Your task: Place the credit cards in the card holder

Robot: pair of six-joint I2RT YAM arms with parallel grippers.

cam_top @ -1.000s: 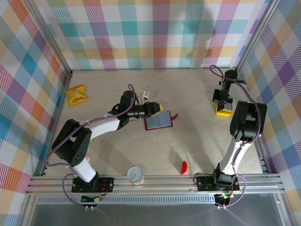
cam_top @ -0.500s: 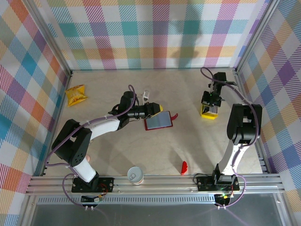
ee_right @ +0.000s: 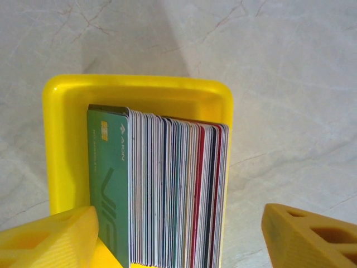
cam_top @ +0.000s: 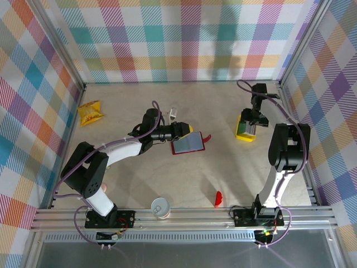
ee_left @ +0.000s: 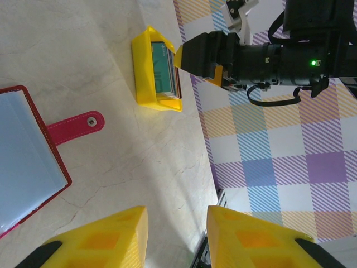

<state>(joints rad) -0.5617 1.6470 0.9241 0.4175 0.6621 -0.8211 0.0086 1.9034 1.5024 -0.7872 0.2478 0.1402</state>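
Your credit cards (ee_right: 167,190) stand on edge, green one foremost, in a yellow tray (ee_right: 134,89) at the right of the tabletop (cam_top: 223,173), with the right gripper (ee_right: 178,220) spread wide over them. The dark-red card holder (cam_top: 188,143) lies open mid-table beside the narrowly parted, empty left gripper (ee_left: 175,223). The surface is pale and marbled, and the walls (cam_top: 167,39) are plaid.
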